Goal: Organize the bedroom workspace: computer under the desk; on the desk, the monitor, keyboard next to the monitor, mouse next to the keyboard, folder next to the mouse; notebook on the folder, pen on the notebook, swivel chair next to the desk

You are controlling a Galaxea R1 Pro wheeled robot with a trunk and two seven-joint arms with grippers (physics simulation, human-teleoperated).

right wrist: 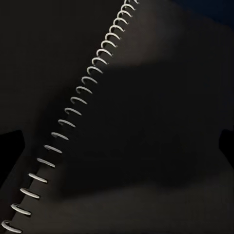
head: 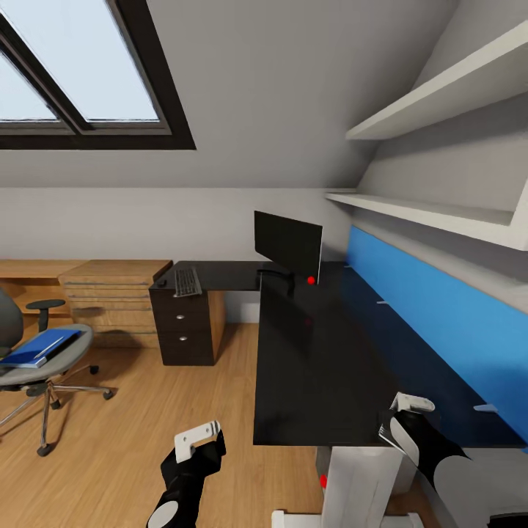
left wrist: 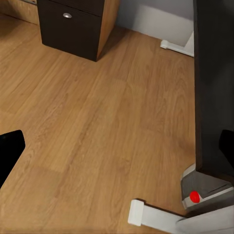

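The desk [head: 323,352] is black and a bit shiny. The floor [left wrist: 97,122] is smooth wood. The notebook [right wrist: 146,122] is dull black with a shiny metal spiral [right wrist: 78,102].

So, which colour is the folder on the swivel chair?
Blue; the folder on the swivel chair shows best in the head view.

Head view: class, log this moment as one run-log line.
folder on swivel chair | monitor, keyboard on desk | right gripper over desk
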